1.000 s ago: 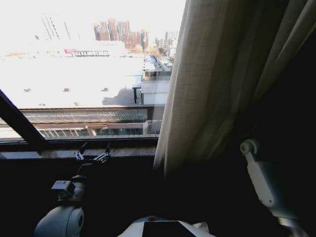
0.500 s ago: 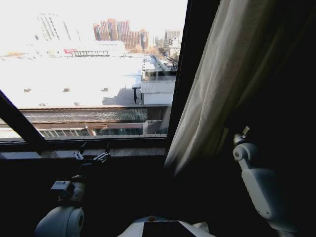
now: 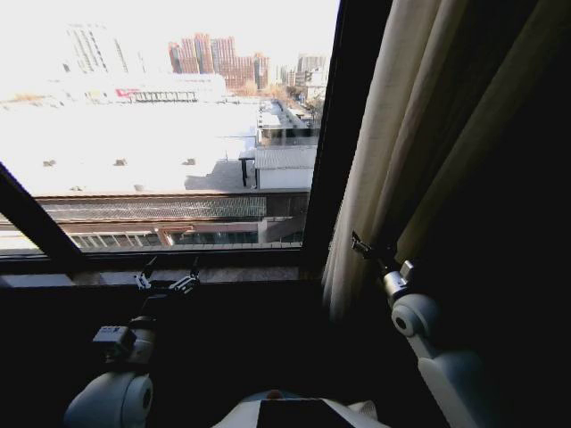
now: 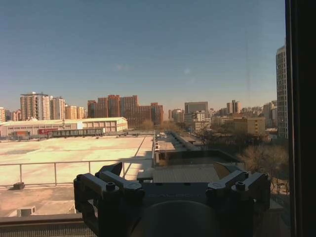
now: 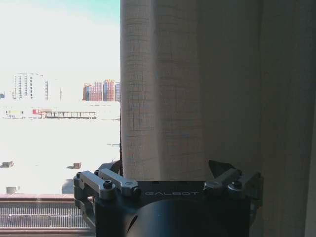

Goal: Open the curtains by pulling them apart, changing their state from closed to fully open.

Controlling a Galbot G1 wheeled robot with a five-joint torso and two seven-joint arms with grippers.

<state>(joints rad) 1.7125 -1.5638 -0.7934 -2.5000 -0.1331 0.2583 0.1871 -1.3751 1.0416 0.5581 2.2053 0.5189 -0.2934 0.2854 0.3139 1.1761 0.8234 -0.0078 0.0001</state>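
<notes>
One curtain (image 3: pixel 419 134), a cream pleated panel, hangs bunched at the right of the window, its inner edge just right of the dark upright frame bar (image 3: pixel 348 134). My right gripper (image 3: pixel 364 247) is raised at the panel's lower inner edge. In the right wrist view its fingers stand open, with the curtain fabric (image 5: pixel 163 98) close in front of the right gripper (image 5: pixel 167 170) and spanning the gap. My left gripper (image 3: pixel 167 272) is held low by the window sill, open and holding nothing. The left wrist view has the left gripper (image 4: pixel 168 170) facing bare glass.
The window sill (image 3: pixel 232 275) runs along below the glass, with a dark wall under it. A slanted dark bar (image 3: pixel 31 218) crosses the lower left of the pane. The upright frame bar (image 4: pixel 298 118) stands to the right of my left arm. City rooftops lie outside.
The curtain's inner edge has shifted right, uncovering the dark upright frame bar. My right arm has swung in to the left, bringing its gripper up to that edge. The left arm has not moved.
</notes>
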